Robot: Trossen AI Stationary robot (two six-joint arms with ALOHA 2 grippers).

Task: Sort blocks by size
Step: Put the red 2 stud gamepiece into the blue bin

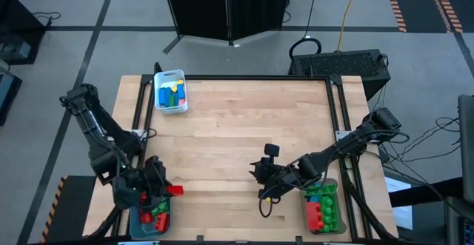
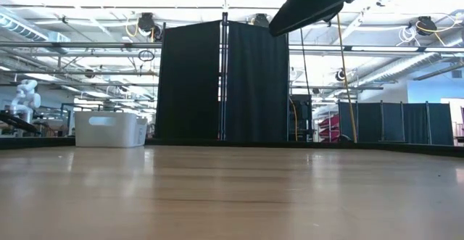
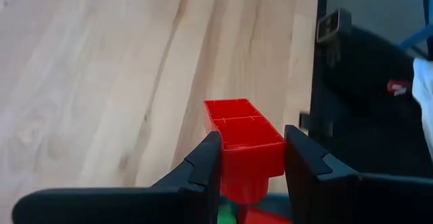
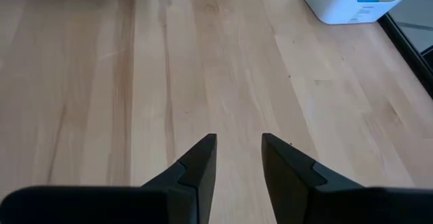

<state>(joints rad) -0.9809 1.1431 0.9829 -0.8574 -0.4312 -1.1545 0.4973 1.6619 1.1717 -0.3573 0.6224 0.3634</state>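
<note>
Your red brick sits pinched between the fingers of the left tool at the lower left of the high view, lifted just above the teal bin, probably ready to drop with the other red bricks there. The right tool, lower centre, is held partly spread and holds nothing, over bare bench, waiting beside the clear bin of bricks.
</note>
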